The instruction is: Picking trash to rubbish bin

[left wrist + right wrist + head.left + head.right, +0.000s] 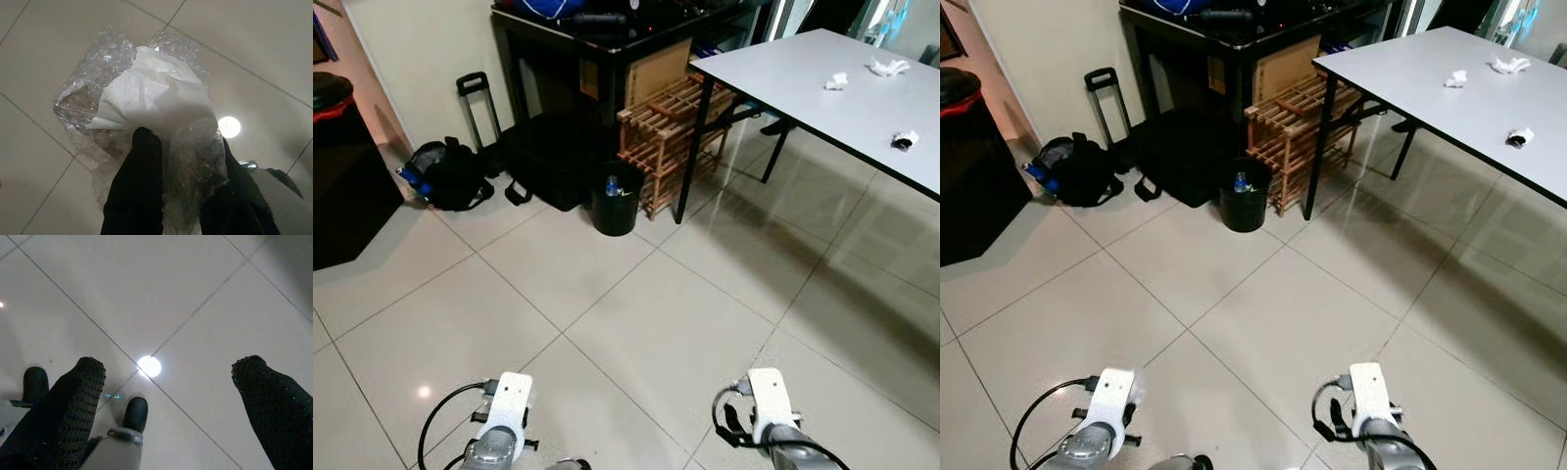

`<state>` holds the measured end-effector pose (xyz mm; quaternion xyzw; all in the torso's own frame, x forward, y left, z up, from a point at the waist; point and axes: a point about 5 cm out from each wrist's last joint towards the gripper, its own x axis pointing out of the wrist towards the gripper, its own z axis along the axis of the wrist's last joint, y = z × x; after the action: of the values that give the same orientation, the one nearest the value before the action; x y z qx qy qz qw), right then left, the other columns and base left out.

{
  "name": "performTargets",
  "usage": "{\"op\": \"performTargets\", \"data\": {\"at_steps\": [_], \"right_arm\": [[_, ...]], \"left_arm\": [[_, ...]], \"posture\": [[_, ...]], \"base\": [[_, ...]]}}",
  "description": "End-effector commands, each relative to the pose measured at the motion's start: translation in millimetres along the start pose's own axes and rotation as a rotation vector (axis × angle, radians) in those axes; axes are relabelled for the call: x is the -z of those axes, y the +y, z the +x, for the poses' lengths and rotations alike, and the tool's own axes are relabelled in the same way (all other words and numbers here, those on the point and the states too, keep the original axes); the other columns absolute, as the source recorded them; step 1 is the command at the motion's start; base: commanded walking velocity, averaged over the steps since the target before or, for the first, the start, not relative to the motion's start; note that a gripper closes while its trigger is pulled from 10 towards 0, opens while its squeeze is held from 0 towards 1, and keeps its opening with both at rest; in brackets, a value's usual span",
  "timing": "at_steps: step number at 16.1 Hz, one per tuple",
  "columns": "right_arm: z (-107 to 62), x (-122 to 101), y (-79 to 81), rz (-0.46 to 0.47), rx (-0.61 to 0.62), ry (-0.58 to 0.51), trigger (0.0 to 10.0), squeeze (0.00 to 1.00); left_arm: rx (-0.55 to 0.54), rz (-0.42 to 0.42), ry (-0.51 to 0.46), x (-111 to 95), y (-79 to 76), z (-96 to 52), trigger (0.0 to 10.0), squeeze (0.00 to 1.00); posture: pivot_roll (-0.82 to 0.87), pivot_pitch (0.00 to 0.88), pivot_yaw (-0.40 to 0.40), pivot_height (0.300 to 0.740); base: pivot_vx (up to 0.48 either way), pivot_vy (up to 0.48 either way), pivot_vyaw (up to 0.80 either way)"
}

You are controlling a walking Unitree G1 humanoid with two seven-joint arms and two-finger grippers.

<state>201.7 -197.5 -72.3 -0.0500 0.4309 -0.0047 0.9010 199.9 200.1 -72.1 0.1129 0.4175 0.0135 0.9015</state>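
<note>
While the left gripper (181, 196) clamps crumpled wrap (142, 112), the bin (614, 201) stands well ahead beside the table's (803, 78) corner leg; the right gripper (171, 396) gapes wide.

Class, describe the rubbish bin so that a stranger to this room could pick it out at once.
Find the white table and follow its near black leg down to the tiled floor. Beside it, before a slatted wooden rack, stands the rubbish bin: small, round, black, open-topped, unlike the soft black bags nearby.
</note>
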Motion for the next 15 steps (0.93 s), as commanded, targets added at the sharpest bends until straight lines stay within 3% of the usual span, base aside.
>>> {"op": "performTargets", "data": {"at_steps": [1, 3, 7, 9, 10, 11, 13, 15], "right_arm": [[-1.3, 6.0, -6.7, 0.029, 0.028, 0.026, 10.0, 0.0], [-1.5, 7.0, -7.6, 0.036, 0.033, 0.027, 10.0, 0.0], [-1.2, 4.6, -6.3, 0.054, 0.033, 0.01, 10.0, 0.0], [3.2, -30.3, -6.9, 0.123, 0.047, -0.121, 10.0, 0.0], [4.2, -44.3, -5.9, 0.099, 0.034, -0.17, 10.0, 0.0], [4.4, -48.6, -5.3, 0.087, 0.028, -0.185, 10.0, 0.0], [1.6, -58.3, -12.5, 0.09, 0.071, -0.283, 10.0, 0.0], [0.2, -54.0, -16.3, 0.086, 0.078, -0.289, 10.0, 0.0]], "left_arm": [[0.016, 0.009, 0.025, 5.5, -1.1, -0.9, 10.0, 0.0], [0.033, 0.053, 0.021, 3.5, -3.3, -0.4, 10.0, 0.0], [0.031, 0.049, 0.025, 4.1, -3.0, -0.5, 10.0, 0.0], [0.002, 0.004, -0.064, -26.1, 3.4, 5.1, 10.0, 0.0], [0.012, -0.002, -0.107, -39.9, 3.9, 6.8, 10.0, 0.0], [0.018, -0.001, -0.122, -44.0, 3.7, 7.2, 10.0, 0.0], [0.045, -0.012, -0.26, -64.4, -0.2, 5.7, 10.0, 0.0], [0.063, 0.029, -0.267, -61.1, -1.9, 4.8, 10.0, 0.0]], "posture": [[-0.04, 0.067, 0.008, 0.74], [-0.03, 0.067, 0.007, 0.74], [-0.03, 0.069, 0.009, 0.74], [-0.03, 0.068, 0.013, 0.74], [-0.03, 0.067, 0.014, 0.74], [-0.04, 0.065, 0.014, 0.74], [-0.03, 0.064, 0.009, 0.74], [-0.03, 0.066, 0.008, 0.74]], "base": [[0.0, 0.0, 0.0], [0.0, 0.0, 0.0], [0.0, 0.0, 0.0], [0.0, 0.0, 0.0], [0.0, 0.0, 0.0], [0.0, 0.0, 0.0], [0.0, 0.0, 0.0], [0.0, 0.0, 0.0]]}}
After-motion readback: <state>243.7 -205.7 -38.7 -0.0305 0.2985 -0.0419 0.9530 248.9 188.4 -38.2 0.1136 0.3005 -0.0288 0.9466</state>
